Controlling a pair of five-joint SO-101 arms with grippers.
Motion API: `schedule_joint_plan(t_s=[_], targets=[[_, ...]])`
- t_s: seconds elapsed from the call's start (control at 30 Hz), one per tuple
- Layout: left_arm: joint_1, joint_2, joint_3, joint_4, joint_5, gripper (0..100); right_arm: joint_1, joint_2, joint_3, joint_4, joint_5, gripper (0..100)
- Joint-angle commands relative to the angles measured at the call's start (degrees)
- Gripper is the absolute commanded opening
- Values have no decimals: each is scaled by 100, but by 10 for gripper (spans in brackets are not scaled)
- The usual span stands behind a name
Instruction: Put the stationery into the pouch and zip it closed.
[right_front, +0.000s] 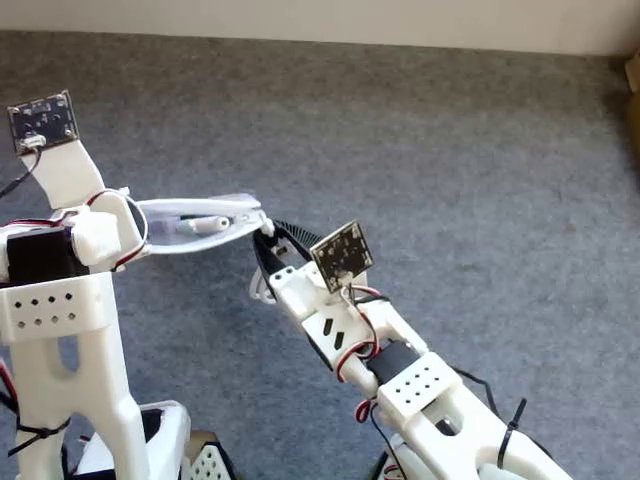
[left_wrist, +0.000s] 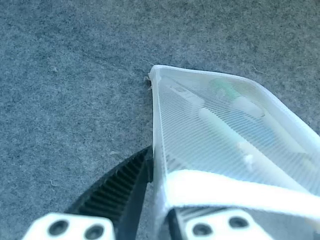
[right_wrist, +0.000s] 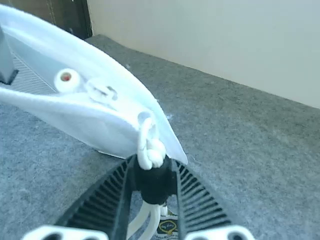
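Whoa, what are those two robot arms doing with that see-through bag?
They are packing a pencil case. The left hand grips one end of the see-through pouch, holding it over the grey carpet. The right hand pinches the white zip cord at the other end. Some pens are already inside, and the top looks partly open, so the zipping seems unfinished.
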Motion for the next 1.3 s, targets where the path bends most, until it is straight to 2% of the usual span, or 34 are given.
schedule_joint_plan(t_s=[0.0,0.13,0.3,0.37,0.53,0.63,0.77,0.9,1.0,1.27], targets=[[-66,-22,-40,-132,-35,137,66,-215,-40,-110,79,5],[-31,-22,-40,-149,0,242,31,-224,101,13,79,5],[-22,-22,-40,-765,35,226,31,-224,110,207,79,5],[-22,-22,-48,-941,290,231,13,-321,136,207,88,5],[13,-22,-48,-1363,519,232,-330,-1270,549,602,97,5],[347,-22,-136,-1512,501,232,-585,-2097,699,1270,396,5],[1121,-13,-198,-1741,457,232,-884,-3099,840,2062,519,5],[1895,22,-145,-2163,-369,232,-1033,-3837,1007,2448,519,5],[2369,22,-189,-2251,-730,232,-1024,-4224,1103,2598,519,5],[3582,31,-171,-2549,-2040,232,-1024,-4602,1323,2598,527,5]])
